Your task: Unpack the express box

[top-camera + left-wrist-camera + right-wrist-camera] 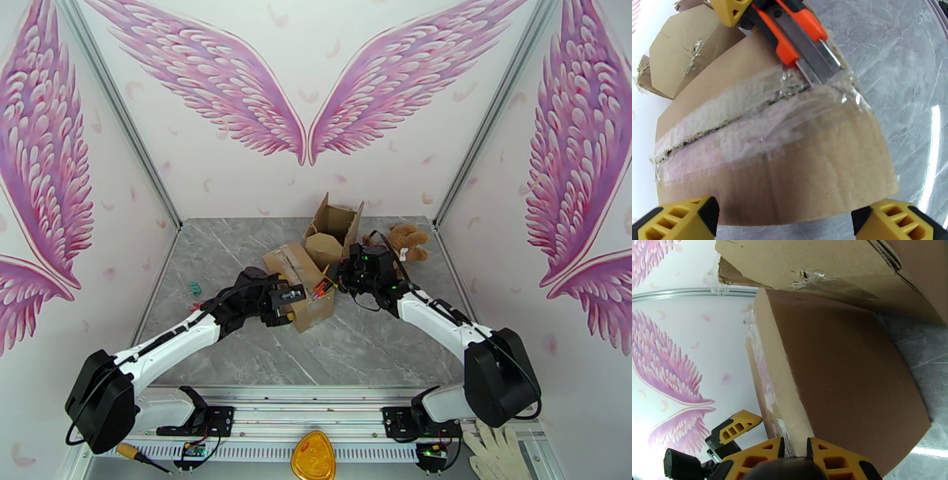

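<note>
Now the brown cardboard box with clear tape (292,264) sits near the middle of the grey marble worktop (237,347), a bit closer to the far edge. The left hand (288,304) is at the box's near left side. The right hand (332,282) is at its right side.

The right hand is closed tight on an orange and black cutting knife (790,35). From the left wrist camera, the knife's silver blade (817,67) touches the taped line on top of the box, at the end of the line close to the box's edge. The tape (750,130) is shiny and wrinkled. A rough, dark crack (730,120) runs along it across the box top.

The left hand (788,219) is open wide and holds nothing. Its two yellow fingertips (675,219) stand far apart, just in front of the near edge of the box.

From the right wrist camera, the right hand (794,451) has its yellow fingers (833,461) close together with only a thin gap. They are right by a corner edge of the box (853,378).

Behind the taped box, an open brown cardboard box (338,229) stands by the far edge of the worktop. A brown teddy bear (407,241) lies near the far right corner. A small green thing (192,288) lies near the left edge.
</note>
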